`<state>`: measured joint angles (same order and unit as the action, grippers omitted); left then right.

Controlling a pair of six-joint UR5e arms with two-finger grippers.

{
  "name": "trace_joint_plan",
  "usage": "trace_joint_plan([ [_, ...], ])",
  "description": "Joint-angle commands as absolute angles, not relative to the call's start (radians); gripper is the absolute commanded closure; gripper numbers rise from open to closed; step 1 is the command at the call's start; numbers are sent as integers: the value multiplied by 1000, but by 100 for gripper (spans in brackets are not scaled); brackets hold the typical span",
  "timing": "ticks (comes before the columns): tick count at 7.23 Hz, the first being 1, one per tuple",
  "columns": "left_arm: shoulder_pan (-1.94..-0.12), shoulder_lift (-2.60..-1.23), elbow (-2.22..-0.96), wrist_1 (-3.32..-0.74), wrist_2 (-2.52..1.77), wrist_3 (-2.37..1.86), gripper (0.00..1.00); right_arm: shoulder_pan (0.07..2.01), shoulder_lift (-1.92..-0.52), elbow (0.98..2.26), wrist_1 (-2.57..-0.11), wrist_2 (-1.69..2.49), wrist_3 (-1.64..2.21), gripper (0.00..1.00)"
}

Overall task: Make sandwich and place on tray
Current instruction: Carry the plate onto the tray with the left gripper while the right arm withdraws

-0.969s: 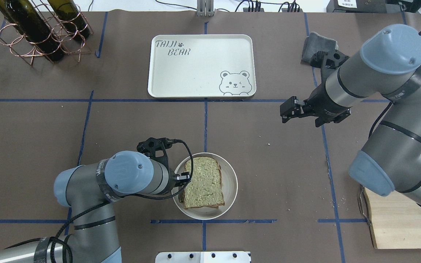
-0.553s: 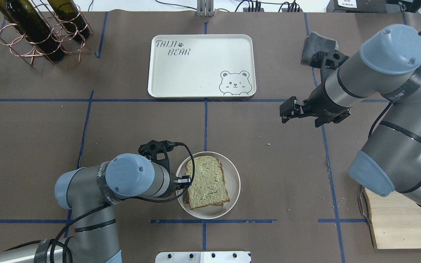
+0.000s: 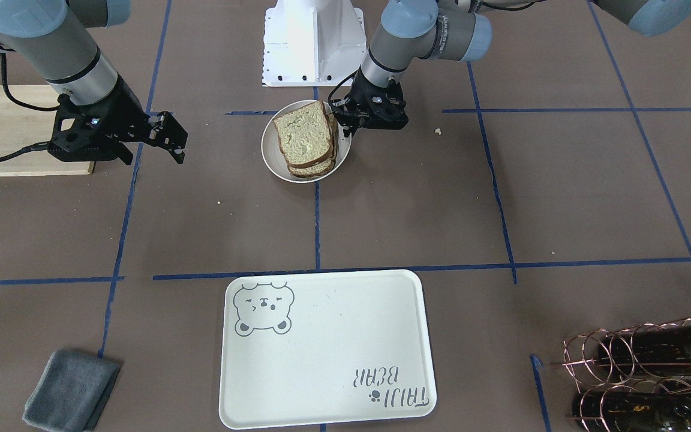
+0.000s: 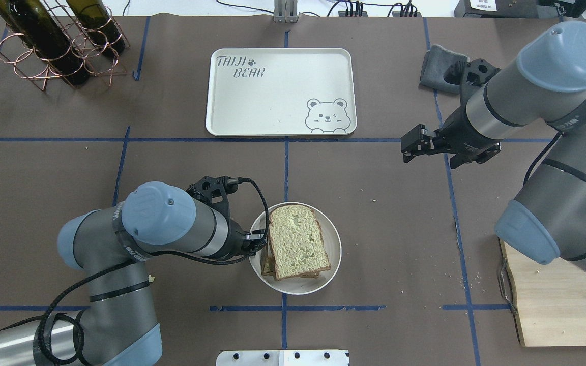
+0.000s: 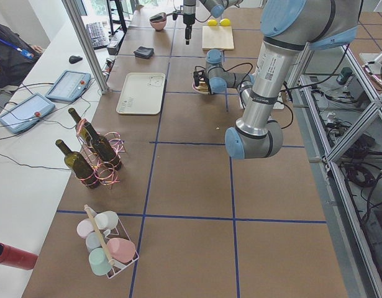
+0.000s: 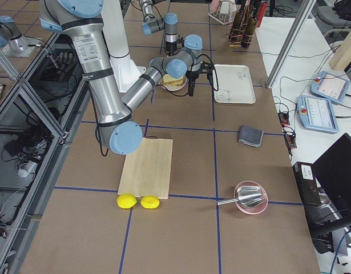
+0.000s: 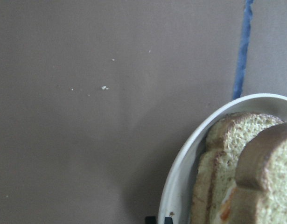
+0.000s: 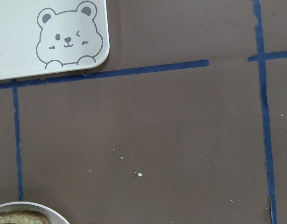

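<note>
Lifting the plate (image 4: 332, 239) with the left end effector (image 4: 260, 238), sandwich (image 4: 295, 244) aboard.

Left end effector pinching the plate's left rim, up against the bread edge. Versus a second ago, seeing plate and sandwich shifted slightly right and toward the tray (image 4: 272, 101), with the stack twisted and the top slice skewed over the lower. Reads as a lift just begun. Sandwich looks assembled, with a trace of orange between the slices in the left wrist view, but sits on the plate, well apart from the bare tray. Right end effector (image 4: 406, 148) spread, empty, backed off rightward near the tray's bear corner. Seeing nothing on the counter (image 4: 374, 229) between plate and tray. Further out: grey cloth (image 4: 435, 66), bottle rack (image 4: 49, 56), cutting board (image 4: 552, 305). Worth watching for slices sliding apart.
</note>
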<state>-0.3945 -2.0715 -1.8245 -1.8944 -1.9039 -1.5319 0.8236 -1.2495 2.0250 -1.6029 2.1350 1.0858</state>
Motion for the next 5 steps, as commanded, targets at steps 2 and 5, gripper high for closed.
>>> trace_joint_plan([
  [2, -481, -2069, -1826, -2003, -2014, -1600, 100, 911, -1298, 2042, -1681, 2138, 885, 0],
  [5, -604, -2107, -1736, -2089, -2034, -1779, 100, 1039, -1440, 2065, -1709, 2146, 558, 0],
])
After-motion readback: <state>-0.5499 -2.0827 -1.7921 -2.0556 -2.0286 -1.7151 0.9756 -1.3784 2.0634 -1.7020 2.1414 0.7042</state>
